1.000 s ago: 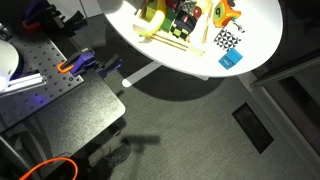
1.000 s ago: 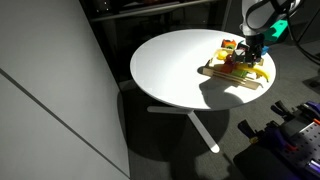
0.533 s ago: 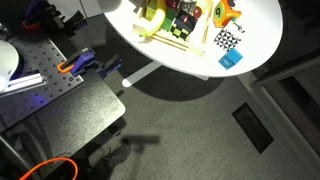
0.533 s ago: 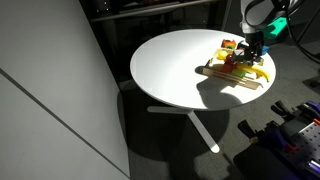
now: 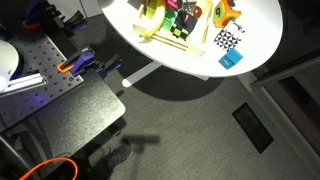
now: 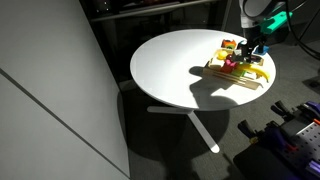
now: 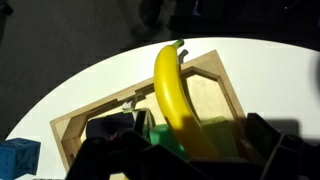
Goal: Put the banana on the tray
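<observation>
The yellow banana [image 7: 172, 85] lies on the pale wooden tray [image 7: 218, 100], with its near end resting over a green block [image 7: 163, 137]. In the wrist view my gripper [image 7: 195, 140] is open, its dark fingers [image 7: 112, 152] standing wide on either side of the banana's near end without touching it. In an exterior view the gripper [image 6: 251, 46] hangs just above the tray [image 6: 232, 82], with the banana [image 6: 259, 72] at the tray's right end. In an exterior view the banana [image 5: 149, 12] and tray [image 5: 176, 43] sit at the table's top edge.
The tray also holds several coloured blocks [image 6: 230, 58]. Next to it on the round white table [image 6: 175, 70] are an orange-and-yellow toy [image 5: 228, 12], a checkered card [image 5: 228, 40] and a blue block [image 5: 231, 60]. A blue block [image 7: 14, 158] shows beside the tray.
My gripper has risen slightly above the tray. The banana stays lying on the tray.
</observation>
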Tool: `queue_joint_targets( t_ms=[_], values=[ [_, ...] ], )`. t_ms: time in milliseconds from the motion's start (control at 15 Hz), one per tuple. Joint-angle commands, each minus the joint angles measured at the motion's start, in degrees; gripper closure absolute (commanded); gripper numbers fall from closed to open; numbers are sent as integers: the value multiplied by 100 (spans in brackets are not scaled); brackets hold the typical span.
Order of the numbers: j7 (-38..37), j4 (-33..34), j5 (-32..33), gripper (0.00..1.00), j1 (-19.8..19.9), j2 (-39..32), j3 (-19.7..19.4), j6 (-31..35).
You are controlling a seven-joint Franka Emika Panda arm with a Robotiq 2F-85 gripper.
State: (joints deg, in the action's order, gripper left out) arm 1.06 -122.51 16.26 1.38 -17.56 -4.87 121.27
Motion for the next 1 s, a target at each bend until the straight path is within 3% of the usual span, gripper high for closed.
queue_joint_targets(
  t_ms=[0, 467, 933],
  values=[
    [-319, 67, -202, 0, -65, 281, 73, -623],
    [-303, 138, -510, 0, -103, 702, 242, -1782],
    [-265, -25, -633, 0, -148, 1265, 387, -1754]
  ],
)
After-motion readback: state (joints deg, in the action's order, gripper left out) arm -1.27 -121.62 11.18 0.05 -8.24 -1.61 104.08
